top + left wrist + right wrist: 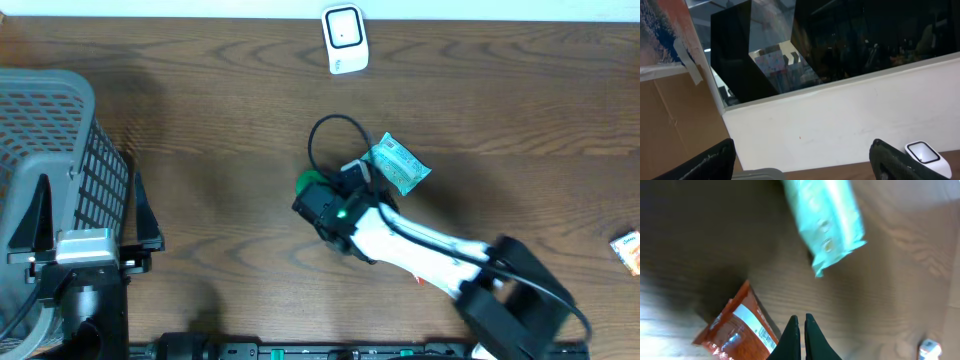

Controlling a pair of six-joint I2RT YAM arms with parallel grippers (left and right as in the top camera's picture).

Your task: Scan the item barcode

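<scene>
Tabletop (200, 100) of dark wood grain meets a white wall (840, 125); left jaws apart, right jaws together.

The right arm (430, 245) stretches diagonally forward and leftward, the right gripper (801, 332) pointing down with fingers pressed together, while the left gripper (802, 162) points level, fingers spread wide.

- The overhead view looks straight down on the dark brown wooden table (200, 120), from far enough to take in most of it.
- The left wrist view sits high and faces roughly level toward a white wall (840, 125). It shares the small white box-shaped scanner (925, 155) with overhead.
- The right wrist view, blurred, seems to point steeply down, close to the tabletop. It shares the teal plastic packet (825, 222) with overhead.
</scene>
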